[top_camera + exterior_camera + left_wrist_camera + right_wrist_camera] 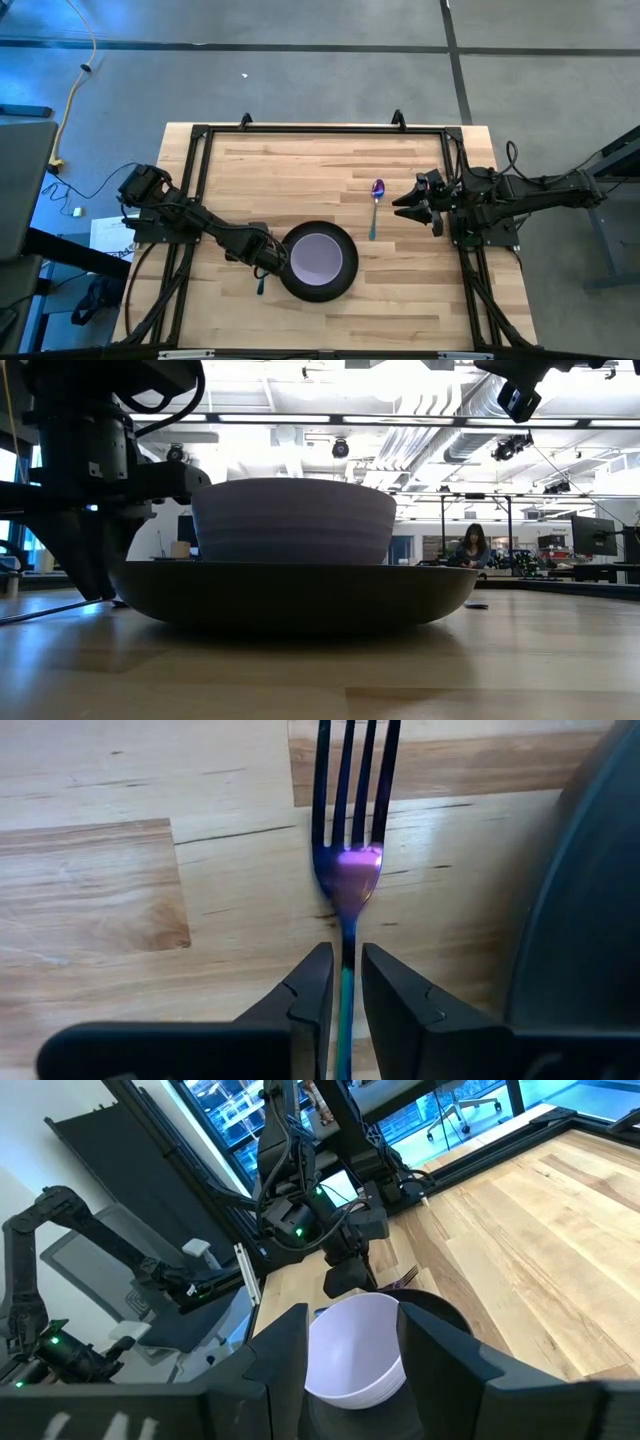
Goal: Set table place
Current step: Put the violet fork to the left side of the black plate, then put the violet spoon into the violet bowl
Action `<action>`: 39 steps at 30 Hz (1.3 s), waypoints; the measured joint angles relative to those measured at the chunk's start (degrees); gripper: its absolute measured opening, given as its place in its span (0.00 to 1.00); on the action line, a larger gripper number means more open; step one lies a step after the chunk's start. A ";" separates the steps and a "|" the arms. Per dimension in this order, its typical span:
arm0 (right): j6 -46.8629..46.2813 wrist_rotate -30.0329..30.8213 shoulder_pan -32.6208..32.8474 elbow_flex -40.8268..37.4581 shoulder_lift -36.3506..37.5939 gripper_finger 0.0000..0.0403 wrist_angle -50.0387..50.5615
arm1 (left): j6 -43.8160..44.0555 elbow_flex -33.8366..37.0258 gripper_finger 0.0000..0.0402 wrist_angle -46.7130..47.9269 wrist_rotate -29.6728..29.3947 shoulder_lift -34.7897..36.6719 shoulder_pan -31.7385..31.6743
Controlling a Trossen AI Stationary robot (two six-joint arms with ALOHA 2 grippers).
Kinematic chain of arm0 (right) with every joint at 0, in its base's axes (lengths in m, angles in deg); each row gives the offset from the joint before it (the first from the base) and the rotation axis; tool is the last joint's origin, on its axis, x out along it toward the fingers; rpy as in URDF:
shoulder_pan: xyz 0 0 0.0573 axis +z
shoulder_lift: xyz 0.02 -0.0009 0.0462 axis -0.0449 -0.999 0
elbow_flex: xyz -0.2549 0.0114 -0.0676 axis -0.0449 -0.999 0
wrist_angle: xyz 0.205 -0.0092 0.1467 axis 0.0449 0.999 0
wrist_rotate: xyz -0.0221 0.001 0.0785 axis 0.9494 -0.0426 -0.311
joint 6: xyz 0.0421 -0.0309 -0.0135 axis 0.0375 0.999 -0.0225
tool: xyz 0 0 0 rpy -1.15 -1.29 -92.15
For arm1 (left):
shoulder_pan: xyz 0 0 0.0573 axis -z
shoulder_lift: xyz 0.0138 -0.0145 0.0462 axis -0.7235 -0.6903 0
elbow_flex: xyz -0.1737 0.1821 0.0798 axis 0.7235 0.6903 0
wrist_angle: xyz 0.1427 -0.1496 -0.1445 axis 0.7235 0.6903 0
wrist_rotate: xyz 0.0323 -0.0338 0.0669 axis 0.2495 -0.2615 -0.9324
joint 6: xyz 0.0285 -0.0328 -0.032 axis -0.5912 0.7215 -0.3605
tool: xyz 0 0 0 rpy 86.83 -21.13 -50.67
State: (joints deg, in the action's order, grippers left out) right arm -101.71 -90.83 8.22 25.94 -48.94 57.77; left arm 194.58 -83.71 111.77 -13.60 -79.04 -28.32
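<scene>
Here the left gripper (343, 995) straddles the purple-and-teal fork (350, 870) flat beside the black plate (590, 900); right gripper (410, 205) spread, clear.

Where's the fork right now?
In the high view the fork lies on the table just left of the black plate, its handle between the left end effector fingers.

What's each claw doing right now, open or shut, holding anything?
Left claw: slightly open and empty around the fork, flat on the table beside the plate.
Right claw: open, empty, raised near the spoon.
</scene>
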 joint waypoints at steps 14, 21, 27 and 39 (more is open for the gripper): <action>0.12 -0.01 0.00 0.00 0.00 0.36 0.01 | -0.22 -0.02 0.12 -0.38 -0.33 0.00 0.00; 0.14 0.01 0.00 0.00 0.00 0.36 0.01 | -0.69 -0.01 0.12 -0.40 -0.06 0.00 0.00; 0.14 -0.01 0.02 0.00 0.00 0.36 0.01 | -1.02 -0.43 0.12 0.13 0.10 0.00 0.00; 0.14 -0.01 0.02 0.00 0.02 0.36 0.01 | -3.91 -6.83 0.12 10.64 -0.97 0.00 0.00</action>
State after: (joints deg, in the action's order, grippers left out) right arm -101.56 -90.84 8.24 25.94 -48.93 57.79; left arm 190.67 -90.54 122.41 -14.58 -79.04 -28.32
